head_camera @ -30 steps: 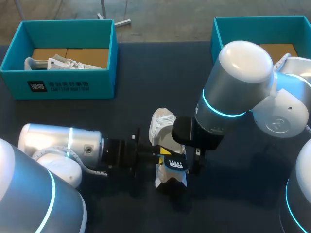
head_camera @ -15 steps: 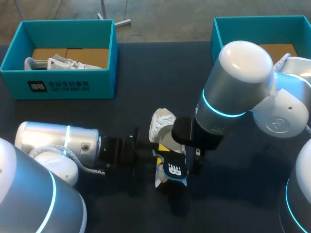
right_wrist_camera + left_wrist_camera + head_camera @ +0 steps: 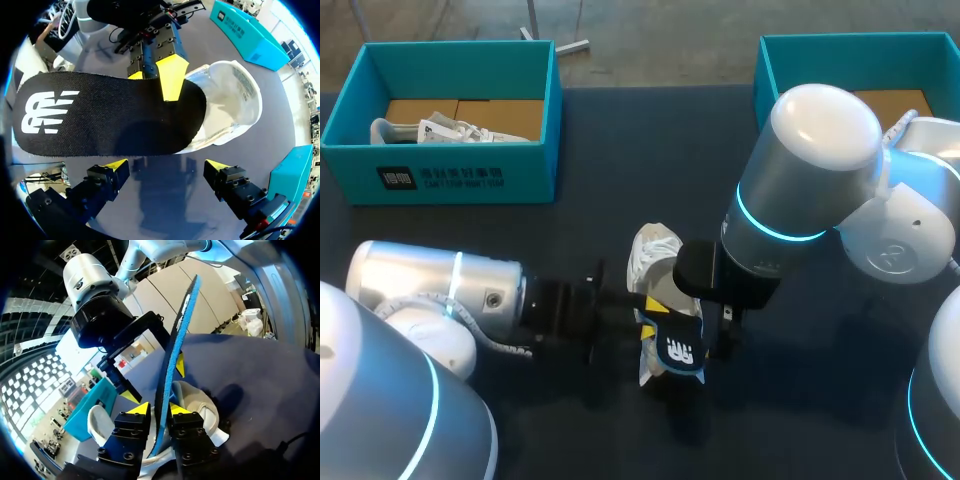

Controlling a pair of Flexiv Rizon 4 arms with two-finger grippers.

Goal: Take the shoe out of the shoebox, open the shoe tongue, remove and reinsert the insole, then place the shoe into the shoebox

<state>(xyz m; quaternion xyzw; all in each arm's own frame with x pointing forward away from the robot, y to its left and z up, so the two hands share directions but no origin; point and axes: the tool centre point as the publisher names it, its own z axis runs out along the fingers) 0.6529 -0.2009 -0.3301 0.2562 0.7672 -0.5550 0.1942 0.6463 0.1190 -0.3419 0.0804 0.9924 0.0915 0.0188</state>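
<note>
Black foam insole point(image 3: 110, 115), logo side up, was out of the shoe and pinched on edge between the left gripper point(image 3: 159, 410) fingers, so that claw was clamped on it, and near one end only, from what I could see. The white shoe point(image 3: 230, 100) sat on the dark table point(image 3: 620, 150) right under and behind the insole, mid-table, well away from both teal boxes: the left shoebox point(image 3: 450, 175), with another shoe in it, and the right shoebox point(image 3: 765, 75).

The right gripper point(image 3: 165, 165) hung over the lot with its fingers spread wide, holding nothing.

My worry: nothing was pinning the shoe down. If the insole gets pushed back in like this, the shoe could skid or tip over. The insole also looked thin and bendy, so with a grip that far out it could fold at the shoe's opening, bunch up inside, or slip out of the fingers.
</note>
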